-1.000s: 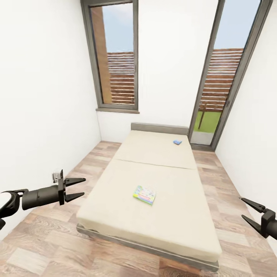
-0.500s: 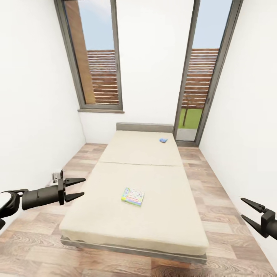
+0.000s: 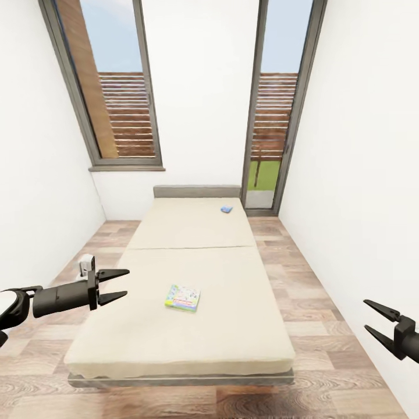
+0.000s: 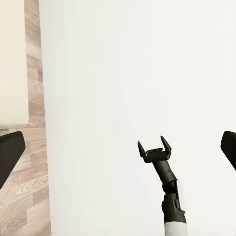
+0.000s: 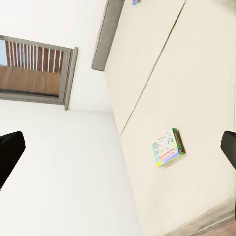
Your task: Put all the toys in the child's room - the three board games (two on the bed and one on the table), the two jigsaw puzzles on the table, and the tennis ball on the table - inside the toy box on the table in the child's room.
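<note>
My left gripper hangs nearest me at the left with its fingers spread and nothing between them, and my right gripper at the right is likewise spread and empty. Just beyond them the bed fills the middle of the room, its beige mattress running away from me to a grey headboard. The multicoloured board game lies flat on the near half, a little left of centre and well apart from both grippers; the small blue board game lies far up by the headboard, toward the right. By my judgement neither bed game has been collected, so all the carrying is still ahead. The wood floor flanks the bed, white walls close both sides, and a window and a glazed door stand in the far wall.
</note>
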Controlling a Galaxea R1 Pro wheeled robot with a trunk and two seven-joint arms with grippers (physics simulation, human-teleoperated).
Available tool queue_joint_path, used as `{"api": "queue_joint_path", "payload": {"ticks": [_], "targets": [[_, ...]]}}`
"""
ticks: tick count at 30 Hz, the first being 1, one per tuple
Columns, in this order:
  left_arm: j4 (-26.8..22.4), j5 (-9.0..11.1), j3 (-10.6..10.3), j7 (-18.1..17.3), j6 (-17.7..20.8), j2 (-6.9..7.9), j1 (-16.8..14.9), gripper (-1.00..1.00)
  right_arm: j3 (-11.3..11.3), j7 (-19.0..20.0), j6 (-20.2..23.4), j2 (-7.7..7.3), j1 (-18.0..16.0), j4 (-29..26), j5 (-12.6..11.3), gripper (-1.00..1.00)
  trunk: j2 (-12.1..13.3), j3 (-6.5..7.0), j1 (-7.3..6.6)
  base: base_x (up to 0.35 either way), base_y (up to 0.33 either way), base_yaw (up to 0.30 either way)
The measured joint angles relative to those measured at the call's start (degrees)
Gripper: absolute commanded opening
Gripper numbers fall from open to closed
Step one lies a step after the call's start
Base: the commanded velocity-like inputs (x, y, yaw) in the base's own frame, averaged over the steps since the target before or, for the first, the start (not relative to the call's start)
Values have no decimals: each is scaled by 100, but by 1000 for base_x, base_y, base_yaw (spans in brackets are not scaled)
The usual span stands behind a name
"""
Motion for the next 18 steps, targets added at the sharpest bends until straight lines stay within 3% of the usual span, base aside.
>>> {"api": "queue_joint_path", "payload": {"ticks": [7, 18], "targets": [[0, 0, 7, 0, 0, 0, 0, 100, 27, 6, -244, 0, 3, -3, 1, 100, 0, -24, -1, 39, 8, -214], [-2, 1, 16, 0, 0, 2, 2, 100, 38, 18, -354, 0, 23, -10, -7, 100, 0, -35, 0, 64, 20, -42]]}}
